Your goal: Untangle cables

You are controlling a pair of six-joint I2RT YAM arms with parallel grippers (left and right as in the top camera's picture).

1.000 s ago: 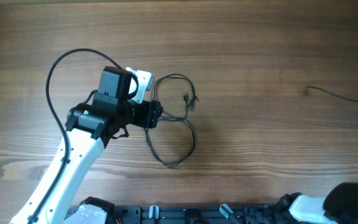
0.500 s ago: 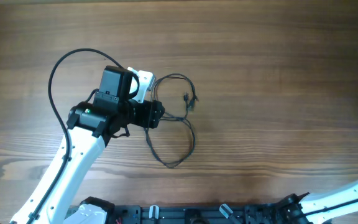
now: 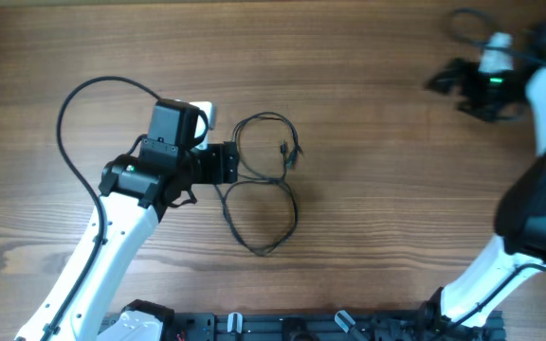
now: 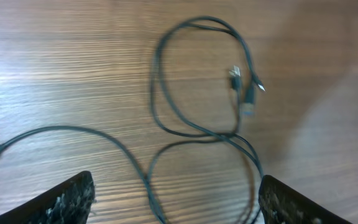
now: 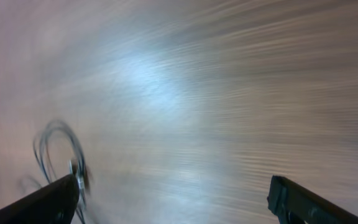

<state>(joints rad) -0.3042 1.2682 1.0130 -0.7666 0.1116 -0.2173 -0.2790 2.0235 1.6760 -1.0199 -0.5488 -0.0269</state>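
Several cable plug ends (image 4: 248, 107), sharp only from left wrist

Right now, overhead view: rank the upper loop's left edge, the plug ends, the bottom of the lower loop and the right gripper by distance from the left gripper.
From the left gripper:
1. Upper loop's left edge, just off the fingertips.
2. Plug ends, at that loop's right side.
3. Bottom of lower loop, lower in the view.
4. Right gripper, far upper right.
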